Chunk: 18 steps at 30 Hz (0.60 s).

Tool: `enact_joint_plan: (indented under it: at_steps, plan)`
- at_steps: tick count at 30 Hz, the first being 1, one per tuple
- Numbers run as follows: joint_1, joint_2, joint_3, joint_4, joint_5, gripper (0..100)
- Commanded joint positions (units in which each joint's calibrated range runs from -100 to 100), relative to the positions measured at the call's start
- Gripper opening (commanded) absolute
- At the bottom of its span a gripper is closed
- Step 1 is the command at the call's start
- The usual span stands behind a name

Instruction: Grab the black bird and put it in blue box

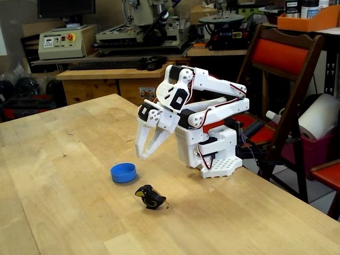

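Hovering white two-finger gripper (142, 156), fingers nearly closed, empty | tiny glossy black toy bird (150, 197) on wooden table (64, 159), beside shallow round blue plastic box (123, 172) | grasp and placing both left

In the fixed view, the arm's base (212, 151) stands on the counter (64, 180) near its right edge, and the arm folds over to the left so that the pincer (142, 155) hangs in the air with its tips pointing down. The blue box (123, 172) lies on the counter below and a little left of the pincer, apart from it. The black bird (150, 197) sits nearer the camera, just right of the box, and a chair (281, 79) stands behind the counter at right.
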Motion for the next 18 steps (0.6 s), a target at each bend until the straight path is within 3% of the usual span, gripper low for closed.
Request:
enact_joint_plan:
  at_steps: [1,10,18]
  plan:
    - [0.10,0.48,-1.26,0.11,-0.29,2]
    - [0.18,0.57,-1.61,-0.44,-0.34,2]
    - [0.18,4.33,-15.33,0.03,-0.34,2]
